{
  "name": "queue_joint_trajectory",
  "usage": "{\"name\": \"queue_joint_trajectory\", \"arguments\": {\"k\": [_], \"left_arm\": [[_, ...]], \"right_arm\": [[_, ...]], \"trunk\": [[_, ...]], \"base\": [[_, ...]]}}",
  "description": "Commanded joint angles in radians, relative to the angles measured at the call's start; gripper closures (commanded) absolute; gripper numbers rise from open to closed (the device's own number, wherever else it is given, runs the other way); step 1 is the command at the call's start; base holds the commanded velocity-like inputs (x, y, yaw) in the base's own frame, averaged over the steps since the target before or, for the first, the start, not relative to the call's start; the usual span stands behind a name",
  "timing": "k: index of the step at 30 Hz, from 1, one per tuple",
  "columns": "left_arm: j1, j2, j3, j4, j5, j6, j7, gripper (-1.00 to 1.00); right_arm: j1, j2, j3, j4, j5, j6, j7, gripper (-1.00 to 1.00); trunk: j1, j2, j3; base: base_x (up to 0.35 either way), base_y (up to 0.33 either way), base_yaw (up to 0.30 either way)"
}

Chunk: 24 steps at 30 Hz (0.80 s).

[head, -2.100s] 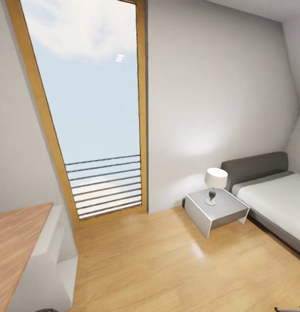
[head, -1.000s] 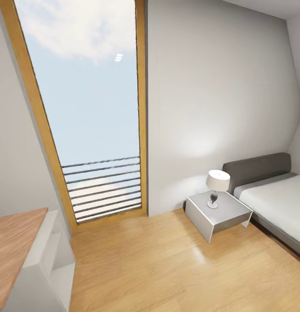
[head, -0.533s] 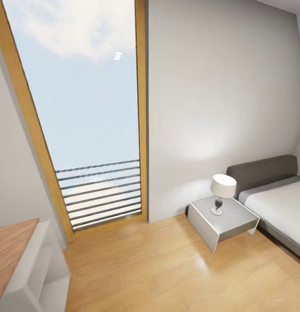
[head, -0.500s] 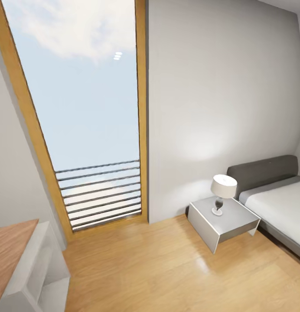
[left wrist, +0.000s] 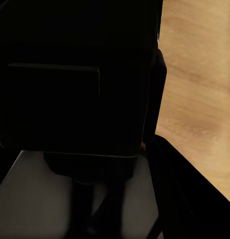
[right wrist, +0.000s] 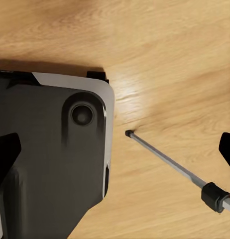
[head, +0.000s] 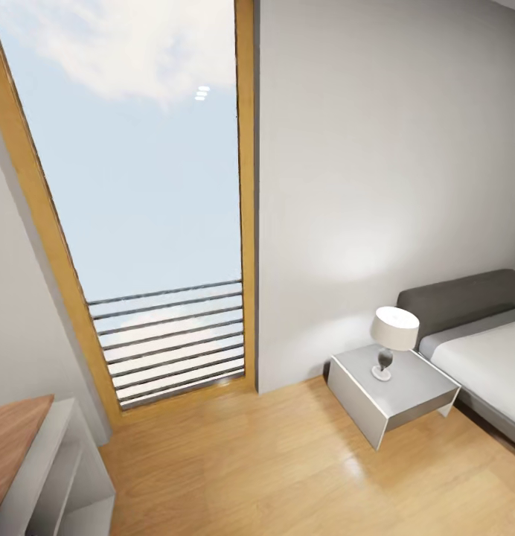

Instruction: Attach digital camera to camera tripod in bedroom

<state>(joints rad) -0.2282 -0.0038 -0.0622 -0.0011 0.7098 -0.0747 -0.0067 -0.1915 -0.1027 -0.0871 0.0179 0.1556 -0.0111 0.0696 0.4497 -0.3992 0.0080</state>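
A thin silver tripod leg [right wrist: 165,158] with a black foot [right wrist: 128,133] and a black joint [right wrist: 214,196] slants over the light wood floor in the right wrist view. My right gripper [right wrist: 117,152] hangs open above it, its black fingertips [right wrist: 5,154] far apart with nothing between them. The digital camera is out of view. In the left wrist view, dark shapes [left wrist: 75,99] lie before a strip of wood floor [left wrist: 199,89], and I cannot make out the left gripper's fingers.
The head view looks into the bedroom: a tall wood-framed window [head: 138,201], a grey nightstand [head: 406,398] with a lamp [head: 394,335], the bed [head: 488,357] at right, a white shelf with wooden top [head: 34,469] at lower left. My dark base [right wrist: 50,149] lies beside the tripod leg.
The head view has shifted: window, nightstand and bed have slid right and down in the picture, and the shelf toward the lower left. The furniture itself has not moved.
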Motion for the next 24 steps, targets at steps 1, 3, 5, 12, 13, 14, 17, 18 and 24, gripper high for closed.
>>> {"name": "queue_joint_trajectory", "arguments": {"k": [1,3,5,12,13,14,17,18,24], "left_arm": [[0.0,0.0,-0.007,0.001,0.006,-0.003,-0.001,1.0],[0.0,0.0,-0.007,0.001,0.006,-0.003,-0.002,1.0],[0.0,-0.001,-0.007,0.001,0.005,-0.003,-0.002,1.0],[0.0,-0.002,-0.007,0.001,0.005,-0.002,-0.002,1.0],[0.0,-0.002,-0.007,0.001,0.005,-0.002,-0.002,1.0],[0.0,-0.002,-0.007,0.001,0.005,-0.002,-0.002,1.0],[0.0,-0.003,-0.007,0.001,0.005,-0.002,-0.002,1.0],[0.0,-0.003,-0.007,0.001,0.006,-0.002,-0.002,1.0],[0.0,-0.005,-0.007,0.001,0.005,-0.002,-0.002,1.0]], "right_arm": [[-0.001,0.0,-0.009,0.002,0.01,-0.001,0.003,-1.0],[-0.001,0.0,-0.008,0.002,0.01,-0.001,0.003,-1.0],[0.0,-0.001,-0.008,0.002,0.01,-0.001,0.002,-1.0],[0.0,0.0,-0.008,0.002,0.01,-0.001,0.002,-1.0],[0.0,0.0,-0.008,0.002,0.01,-0.001,0.001,-1.0],[0.0,0.0,-0.008,0.002,0.01,-0.001,0.001,-1.0],[0.0,0.0,-0.008,0.002,0.01,-0.001,0.001,-1.0],[0.0,0.0,-0.008,0.002,0.01,-0.001,0.001,-1.0],[0.0,0.001,-0.009,0.002,0.01,-0.002,0.001,-1.0]], "trunk": [[0.0,-0.001,0.0],[0.0,-0.001,0.0],[0.0,-0.001,0.0],[0.0,-0.001,0.0],[0.0,-0.001,0.0],[0.0,-0.001,0.0],[0.0,-0.001,0.0],[0.0,-0.001,0.0],[0.0,-0.001,0.0]], "base": [[0.0,0.0,0.0],[0.0,0.0,0.0],[0.0,0.0,0.0],[0.0,0.0,0.0],[0.0,0.0,0.0],[0.0,0.0,0.0],[0.0,0.0,0.0],[0.0,0.0,0.0],[0.0,-0.001,0.0]]}}
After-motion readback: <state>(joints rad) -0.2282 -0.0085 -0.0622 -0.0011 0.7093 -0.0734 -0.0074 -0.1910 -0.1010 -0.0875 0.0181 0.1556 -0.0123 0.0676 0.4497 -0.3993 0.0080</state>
